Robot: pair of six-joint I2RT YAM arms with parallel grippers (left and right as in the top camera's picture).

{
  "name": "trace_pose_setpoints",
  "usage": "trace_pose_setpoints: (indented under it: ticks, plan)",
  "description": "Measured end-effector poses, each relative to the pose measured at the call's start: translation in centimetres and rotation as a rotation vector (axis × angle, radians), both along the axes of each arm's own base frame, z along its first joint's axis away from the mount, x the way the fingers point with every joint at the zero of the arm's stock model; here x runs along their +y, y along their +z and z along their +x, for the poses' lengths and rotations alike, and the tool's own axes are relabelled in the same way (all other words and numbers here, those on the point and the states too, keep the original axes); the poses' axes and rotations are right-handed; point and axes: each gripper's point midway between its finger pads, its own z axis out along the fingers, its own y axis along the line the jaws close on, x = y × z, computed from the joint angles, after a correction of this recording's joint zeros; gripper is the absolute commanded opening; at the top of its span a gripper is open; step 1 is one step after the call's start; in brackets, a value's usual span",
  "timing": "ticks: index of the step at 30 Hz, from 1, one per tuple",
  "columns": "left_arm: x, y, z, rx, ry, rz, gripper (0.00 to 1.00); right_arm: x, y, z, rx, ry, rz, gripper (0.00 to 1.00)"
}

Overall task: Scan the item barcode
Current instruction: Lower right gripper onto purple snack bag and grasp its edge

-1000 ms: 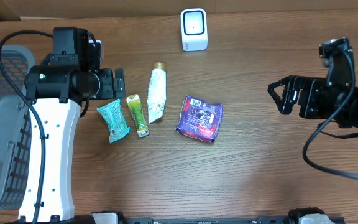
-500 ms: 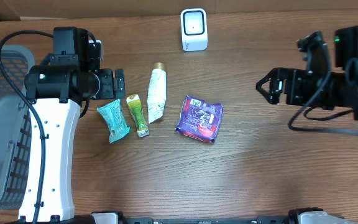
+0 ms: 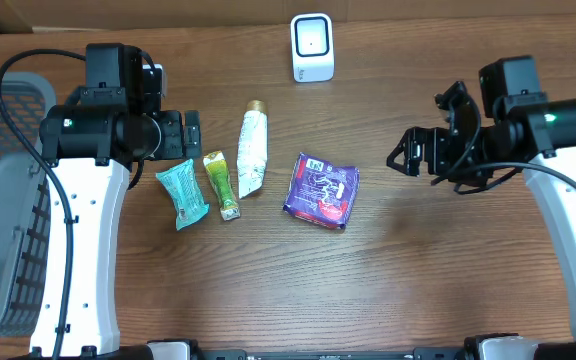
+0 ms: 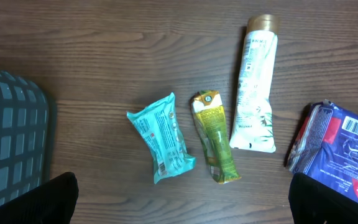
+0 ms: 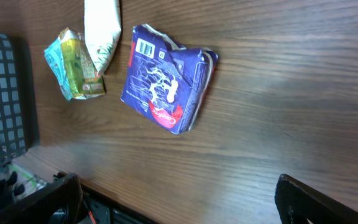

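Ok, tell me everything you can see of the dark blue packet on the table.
The dark blue packet is a glossy, crinkled plastic wrapper with white line art, a red patch at one end and a white barcode facing up at the other. It lies flat, slightly skewed, on the wooden table, touching nothing else.

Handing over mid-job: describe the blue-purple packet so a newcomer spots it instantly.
Start at the white scanner standing at the far edge of the table; four items lie in a row in front of it. The blue-purple packet is the rightmost, beside the white tube. It alone is dark, squarish and puffy with red patches; the others are narrower and white, green or teal.
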Motion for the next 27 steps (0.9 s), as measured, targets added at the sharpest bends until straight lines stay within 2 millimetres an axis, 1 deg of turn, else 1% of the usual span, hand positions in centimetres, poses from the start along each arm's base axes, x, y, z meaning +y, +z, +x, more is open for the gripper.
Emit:
trace_pose_setpoints:
  ticks: [4, 7, 11, 14, 18, 20, 22, 25, 27]
  plan:
    - [0.0, 0.0, 0.0, 0.0, 0.0, 0.0, 1.0, 0.6, -1.5, 0.2, 0.004, 0.009, 0.04, 1.0]
    - [0.0, 0.0, 0.0, 0.0, 0.0, 0.0, 1.0, 1.1, -2.4, -0.1, 0.018, 0.019, 0.054, 1.0]
    - [0.0, 0.0, 0.0, 0.0, 0.0, 0.0, 0.99, 2.2, -3.8, -0.8, 0.042, 0.044, 0.063, 1.0]
    - [0.0, 0.0, 0.0, 0.0, 0.0, 0.0, 1.0, 3.6, -5.3, -1.0, 0.053, 0.045, 0.078, 1.0]
    - [0.0, 0.0, 0.0, 0.001, 0.0, 0.0, 1.0, 6.5, -7.7, -1.5, 0.078, 0.024, 0.113, 0.96]
    - [0.0, 0.0, 0.0, 0.0, 0.0, 0.0, 0.99, 7.8, -8.8, -1.7, 0.086, -0.006, 0.129, 0.95]
    - [0.0, 0.0, 0.0, 0.0, 0.0, 0.0, 1.0, 8.6, -10.2, -2.4, 0.136, -0.063, 0.122, 0.95]
    - [0.0, 0.0, 0.0, 0.0, 0.0, 0.0, 0.99, 9.0, -11.8, -3.5, 0.202, -0.145, 0.096, 0.95]
    - [0.0, 0.0, 0.0, 0.0, 0.0, 0.0, 1.0, 8.8, -12.6, -3.8, 0.233, -0.203, 0.076, 0.95]
